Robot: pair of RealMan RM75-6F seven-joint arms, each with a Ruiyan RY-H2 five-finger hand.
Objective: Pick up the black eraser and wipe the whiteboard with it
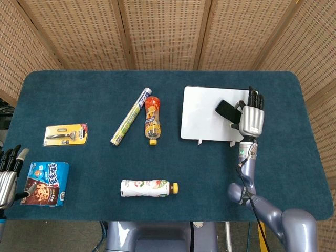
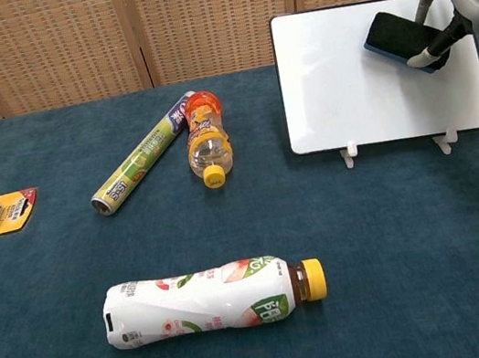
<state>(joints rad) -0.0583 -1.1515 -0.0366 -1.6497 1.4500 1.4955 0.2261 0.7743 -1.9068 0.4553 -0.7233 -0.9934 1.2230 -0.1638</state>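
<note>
the right hand (image 1: 250,118) pinches the black rectangular eraser (image 2: 399,36) between thumb and fingers and holds it flat against the upper right part of the white rectangular whiteboard (image 2: 354,94), which leans back on small white feet. in the head view the eraser (image 1: 227,110) sits just left of the hand, on the board's right half, about midway between its top and bottom edges. left of the whiteboard (image 1: 202,113) an orange plastic bottle with a yellow cap (image 1: 151,119) lies beside a slim green and white foil roll (image 1: 130,117), the two touching near their far ends. nearer the robot than the whiteboard and to its left, a white labelled bottle with a yellow cap (image 2: 214,298) lies on its side on the dark blue tablecloth (image 1: 199,173). far left of the whiteboard lie a yellow carded razor pack (image 1: 65,134) and a blue cookie box (image 1: 46,183). the left hand (image 1: 8,176) shows at the left edge next to the cookie box, fingers spread and holding nothing.
</note>
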